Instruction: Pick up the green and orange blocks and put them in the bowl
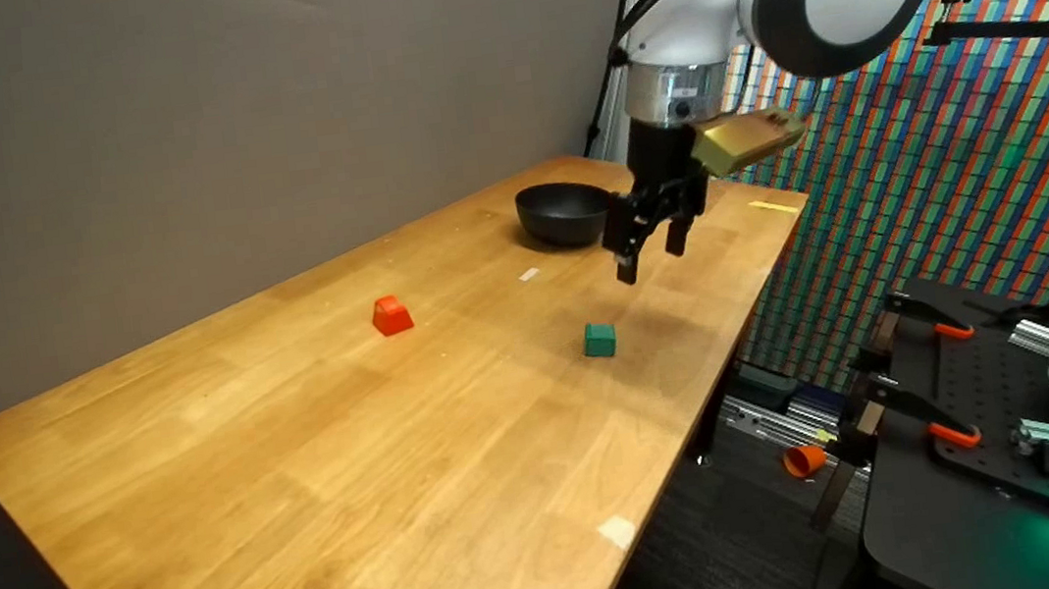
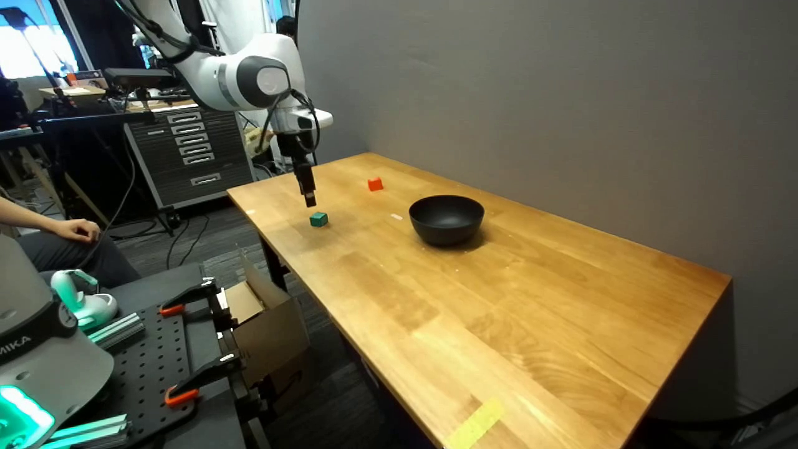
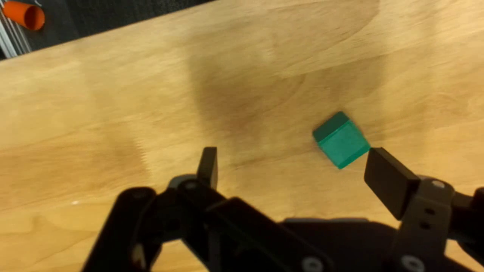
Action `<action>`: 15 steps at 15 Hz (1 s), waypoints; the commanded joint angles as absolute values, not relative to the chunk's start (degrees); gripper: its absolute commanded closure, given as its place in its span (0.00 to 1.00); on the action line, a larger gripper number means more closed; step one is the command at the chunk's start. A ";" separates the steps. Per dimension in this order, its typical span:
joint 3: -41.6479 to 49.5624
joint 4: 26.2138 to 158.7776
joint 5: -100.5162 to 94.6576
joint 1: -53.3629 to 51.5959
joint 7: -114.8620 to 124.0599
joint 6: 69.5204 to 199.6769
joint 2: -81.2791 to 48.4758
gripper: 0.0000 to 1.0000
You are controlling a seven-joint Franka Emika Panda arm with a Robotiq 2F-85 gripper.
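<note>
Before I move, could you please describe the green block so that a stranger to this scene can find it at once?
On the wooden table, take the long side away from the wall. There, lower than the open pincer, lies the green block. Its colour sets it apart from the orange block, nearer the wall, and from the round black bowl.

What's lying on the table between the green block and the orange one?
Only bare wooden tabletop: in both exterior views, no other object shows between the green block and the orange block.
</note>
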State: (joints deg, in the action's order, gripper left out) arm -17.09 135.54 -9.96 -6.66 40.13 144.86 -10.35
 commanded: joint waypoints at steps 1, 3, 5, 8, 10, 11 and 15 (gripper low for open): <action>-13.04 125.87 -9.86 -12.56 37.67 146.58 -22.32 0.00; -11.41 122.27 -9.11 -15.00 35.68 146.01 -26.25 0.00; -9.72 119.61 -9.13 -16.86 33.90 145.63 -28.87 0.00; -7.36 117.27 -9.36 -19.00 31.82 144.72 -30.88 0.00; -6.16 116.84 -9.15 -19.83 31.14 144.56 -31.38 0.00; -6.36 116.83 -8.12 -19.60 30.38 144.41 -31.47 0.25; -8.11 116.96 -2.17 -18.46 27.20 141.46 -30.67 0.09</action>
